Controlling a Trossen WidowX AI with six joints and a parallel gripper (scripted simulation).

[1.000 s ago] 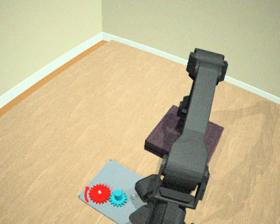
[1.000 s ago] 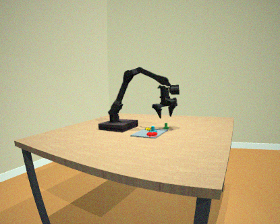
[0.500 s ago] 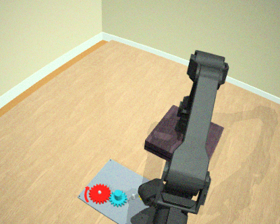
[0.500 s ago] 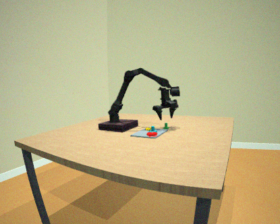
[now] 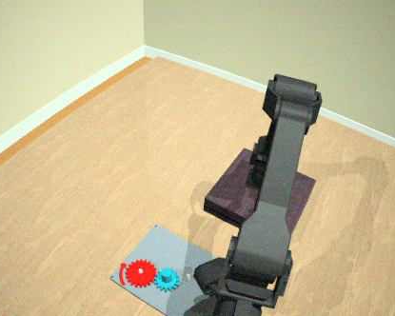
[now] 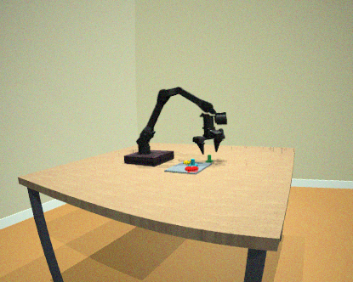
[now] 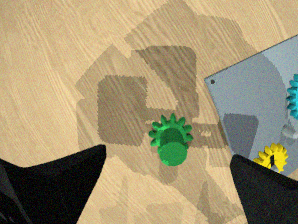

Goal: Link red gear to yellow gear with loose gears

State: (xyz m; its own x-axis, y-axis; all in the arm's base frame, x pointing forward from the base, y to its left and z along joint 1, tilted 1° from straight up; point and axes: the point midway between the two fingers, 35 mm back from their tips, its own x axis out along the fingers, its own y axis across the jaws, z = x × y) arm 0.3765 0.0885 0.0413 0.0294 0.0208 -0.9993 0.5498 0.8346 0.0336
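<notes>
The grey board (image 5: 154,243) (image 6: 174,169) (image 7: 250,80) carries the red gear (image 5: 133,276) (image 6: 191,169). The cyan gear (image 5: 167,274) (image 6: 192,162) (image 7: 293,102) is on the board beside the red gear, their teeth meeting or nearly so. A bare pale peg (image 5: 187,278) (image 7: 289,131) stands between the cyan gear and the yellow gear (image 6: 186,162) (image 7: 278,154), whose black stripe shows in the wrist view. A small green gear (image 6: 209,158) (image 7: 172,153) with a tall round handle stands on the table off the board. My gripper (image 6: 209,152) (image 7: 170,157) is open and empty above the green gear, its fingers either side of it in the wrist view.
The arm's dark base (image 5: 229,195) (image 6: 149,158) stands on the wooden table (image 5: 106,190) (image 6: 150,191). In the top view the arm hides the board's right part. The red arrow (image 5: 122,274) lies beside the red gear. In the wrist view the board's corner is right of the green gear.
</notes>
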